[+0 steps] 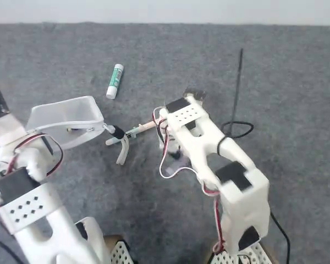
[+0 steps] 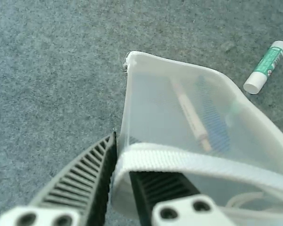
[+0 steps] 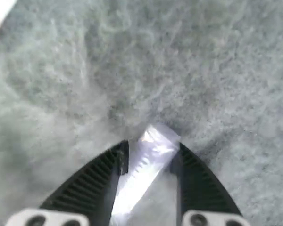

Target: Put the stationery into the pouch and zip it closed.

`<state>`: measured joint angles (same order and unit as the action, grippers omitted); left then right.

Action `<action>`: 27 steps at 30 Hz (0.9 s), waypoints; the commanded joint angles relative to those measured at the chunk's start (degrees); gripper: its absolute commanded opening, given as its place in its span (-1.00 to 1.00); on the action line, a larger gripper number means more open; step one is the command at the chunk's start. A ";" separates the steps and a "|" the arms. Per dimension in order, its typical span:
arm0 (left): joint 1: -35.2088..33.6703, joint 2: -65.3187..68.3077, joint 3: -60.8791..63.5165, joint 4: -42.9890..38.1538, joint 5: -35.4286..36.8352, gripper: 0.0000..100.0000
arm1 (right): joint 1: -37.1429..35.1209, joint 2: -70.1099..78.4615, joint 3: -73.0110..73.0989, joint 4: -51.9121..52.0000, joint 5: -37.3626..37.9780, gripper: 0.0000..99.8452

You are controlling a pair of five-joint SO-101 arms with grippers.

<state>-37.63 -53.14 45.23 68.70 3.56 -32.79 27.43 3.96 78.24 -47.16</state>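
My left gripper is shut on the white band at the rim of the translucent pouch, holding the pouch up at the left of the grey mat. Through its wall I see a beige pen and something blue; I cannot tell if they lie inside or behind it. In the high view a beige pen lies just beside the pouch's mouth. A green and white glue stick lies farther back. My right gripper is part open around a small clear shiny piece low over the mat.
A white cord loop with a black end hangs from the pouch's corner. A thin black rod and cable lie at the right of the grey carpet-like mat. The glue stick lies apart from the pouch.
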 commanded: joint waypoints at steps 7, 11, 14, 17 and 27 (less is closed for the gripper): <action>0.00 -0.26 -0.57 -1.58 -0.35 -0.98 | -1.10 1.45 0.00 2.33 2.46 -0.49; 0.00 -0.26 -0.57 -1.58 -0.35 -0.98 | -1.01 1.45 -0.53 2.24 2.46 -0.73; 0.00 -0.26 -0.57 -1.58 -0.35 -0.98 | -1.01 1.45 -2.99 4.70 2.55 -0.85; 0.00 -0.26 -0.57 -1.58 -0.35 -0.98 | -1.01 1.45 -7.12 9.54 2.55 -0.93; 0.00 -0.26 -0.57 -1.58 -0.35 -0.98 | -1.10 1.27 -20.04 24.31 5.54 -0.99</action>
<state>-37.54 -53.14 45.23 68.70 3.56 -33.41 29.80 -11.34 99.43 -44.62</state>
